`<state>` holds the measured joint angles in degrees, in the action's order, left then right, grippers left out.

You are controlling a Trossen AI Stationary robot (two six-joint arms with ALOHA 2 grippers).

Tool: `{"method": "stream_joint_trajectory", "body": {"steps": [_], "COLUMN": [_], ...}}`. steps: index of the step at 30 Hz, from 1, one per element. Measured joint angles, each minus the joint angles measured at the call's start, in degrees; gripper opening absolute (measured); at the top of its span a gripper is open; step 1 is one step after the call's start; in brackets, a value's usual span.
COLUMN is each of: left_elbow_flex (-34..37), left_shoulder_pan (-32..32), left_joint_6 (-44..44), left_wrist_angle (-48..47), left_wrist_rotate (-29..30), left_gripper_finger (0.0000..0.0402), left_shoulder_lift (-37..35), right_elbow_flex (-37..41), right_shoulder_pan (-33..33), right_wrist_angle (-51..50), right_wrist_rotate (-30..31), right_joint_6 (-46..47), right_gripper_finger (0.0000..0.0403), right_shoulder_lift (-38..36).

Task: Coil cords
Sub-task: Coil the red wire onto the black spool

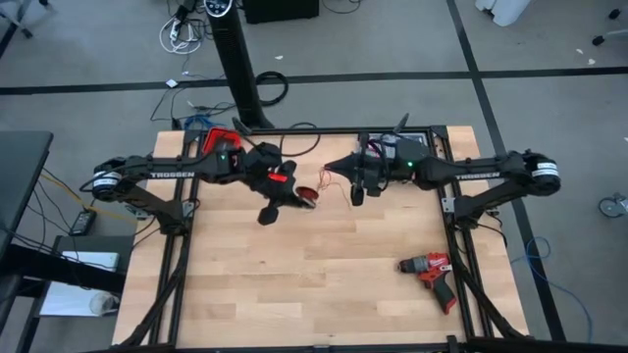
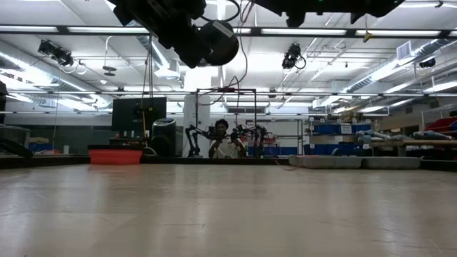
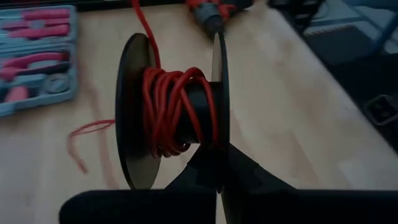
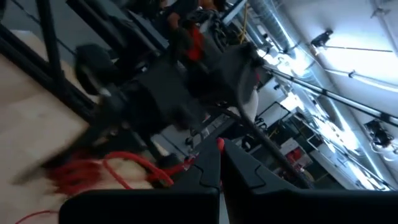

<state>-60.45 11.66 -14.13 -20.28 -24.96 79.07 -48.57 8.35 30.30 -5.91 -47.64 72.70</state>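
Observation:
A black spool [image 3: 134, 112] with two flat discs carries the cords, a thin red wire [image 3: 168, 112] wound round its core. My left gripper [image 3: 217, 152] is shut on the spool and holds it over the table's far middle [image 1: 309, 196]. From the spool the red wire [image 1: 339, 186] runs to my right gripper [image 4: 221, 149], which is shut on it just to the right [image 1: 329, 167]. A loose red stretch [image 3: 81, 134] shows beyond the spool. My left gripper pinches the rim of one spool disc [image 3: 216, 124] between its two fingers, which slant downward. The spool is lifted clear of the table with its discs on edge. My right gripper pinches the red wire [image 4: 217, 143] at its fingertips, reaching about level from the table's right. The wire [image 4: 124, 165] curves away slack toward the spool.
A red and black drill [image 1: 429, 270] lies near the table's front right. An open case of pink-handled tools [image 3: 34, 56] lies on the table beyond the spool. Black frame rails [image 1: 294, 130] border the table's far edge and sides.

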Motion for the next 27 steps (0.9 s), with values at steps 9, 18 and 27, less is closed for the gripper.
{"method": "stream_joint_trajectory", "body": {"steps": [9, 18, 27], "left_elbow_flex": [0.0, 0.0, 0.0], "left_shoulder_pan": [-2.9, -5.7, -6.5], "left_joint_6": [0.8, 1.1, 0.7], "left_wrist_angle": [0.8, 7.4, 20.2], "left_wrist_rotate": [-1.0, -4.5, -8.5], "left_gripper_finger": [0.0005, 0.0005, 0.0005], "left_shoulder_lift": [0.0, 0.0, 0.0], "right_elbow_flex": [-3.5, -4.1, -4.1], "right_shoulder_pan": [0.8, -1.4, -4.6], "right_wrist_angle": [7.2, 7.8, 6.0], "right_wrist_rotate": [-0.4, 10.2, 12.8], "right_joint_6": [6.7, 15.9, 22.4], "right_gripper_finger": [0.0, 0.0, 0.0], "right_shoulder_lift": [6.8, 13.7, 15.3]}}
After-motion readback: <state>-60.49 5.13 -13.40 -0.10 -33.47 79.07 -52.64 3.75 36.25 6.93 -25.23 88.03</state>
